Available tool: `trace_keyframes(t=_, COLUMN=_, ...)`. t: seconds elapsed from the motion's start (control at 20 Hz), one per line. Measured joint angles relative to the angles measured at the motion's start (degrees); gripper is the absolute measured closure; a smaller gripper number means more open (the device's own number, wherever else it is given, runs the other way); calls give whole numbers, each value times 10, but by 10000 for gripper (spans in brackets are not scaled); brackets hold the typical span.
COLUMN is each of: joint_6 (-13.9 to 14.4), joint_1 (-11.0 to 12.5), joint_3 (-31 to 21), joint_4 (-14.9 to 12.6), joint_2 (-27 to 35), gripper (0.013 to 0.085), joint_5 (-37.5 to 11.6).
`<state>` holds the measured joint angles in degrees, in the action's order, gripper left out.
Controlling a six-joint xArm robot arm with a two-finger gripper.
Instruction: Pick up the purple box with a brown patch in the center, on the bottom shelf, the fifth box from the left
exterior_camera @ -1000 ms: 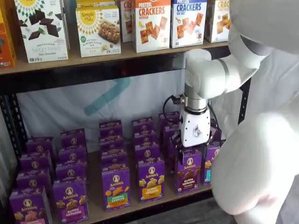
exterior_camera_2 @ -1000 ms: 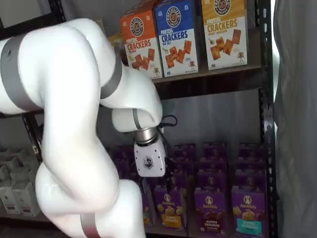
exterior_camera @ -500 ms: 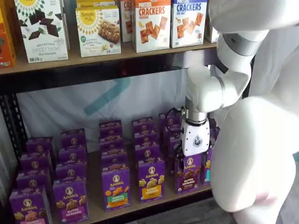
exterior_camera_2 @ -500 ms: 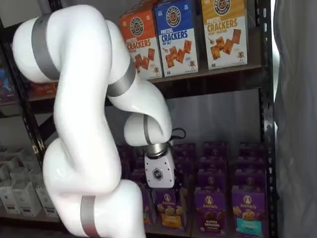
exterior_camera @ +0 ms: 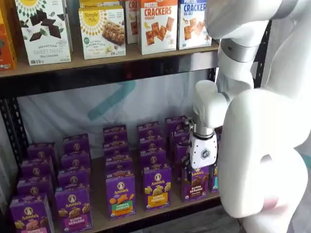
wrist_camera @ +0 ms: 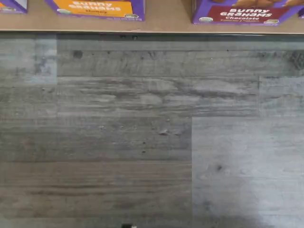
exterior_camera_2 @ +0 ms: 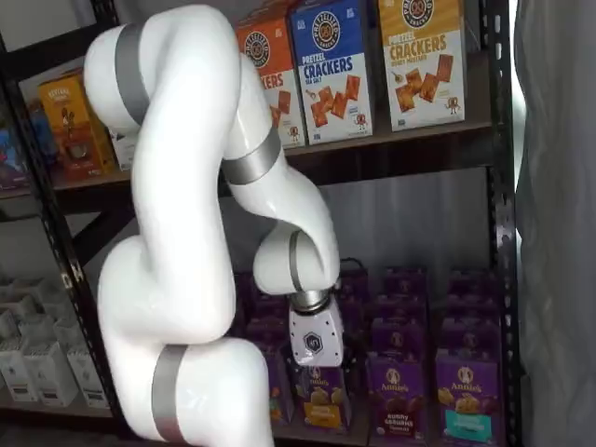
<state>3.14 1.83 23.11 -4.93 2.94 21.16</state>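
a white robot arm reaches down in front of a black metal rack. its claw (exterior_camera: 200,171) hangs low in front of the bottom shelf (exterior_camera: 146,211), its white body covering the upper part of the front cartons. in both shelf views the black fingers are mostly lost against the dark purple cartons, so no gap between them can be made out; judging by how it hangs, with nothing in it, the claw looks spread wide and empty.

the purple box (exterior_camera: 195,184), with brown bunny cookies pictured mid-front and a dark brown band, stands upright in the front row of the bottom shelf, toward the right. it sits between a purple carton with a yellow band (exterior_camera: 157,187) on its left and one with a teal band (exterior_camera_2: 465,396) on its right. the claw is out in front of the shelf, to the left of the box.

the wrist view shows mostly grey plank floor (wrist_camera: 142,133), with the shelf's front edge and the bottom strip of the purple box, reading "bunny grahams chocolate".

progress: the approach is still under way. nothing is gripped yet, and the box is not lifted. closing on the box and drawing it out remain.
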Motion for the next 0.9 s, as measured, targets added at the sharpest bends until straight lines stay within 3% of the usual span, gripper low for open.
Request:
trace_keyframes(t=0.35, joint_6=-3, joint_1=21, joint_3=47, joint_4=-19, joint_2=80, gripper=130, joint_5=-35)
trace_keyframes(t=0.7, joint_6=-26, joint_1=36, joint_3=97, joint_4=-10, joint_2=142, gripper=130, joint_5=-51)
trace_keyframes(t=0.9, joint_6=-28, joint_1=46, joint_3=126, joint_4=-18, joint_2=175, gripper=130, joint_5=-57)
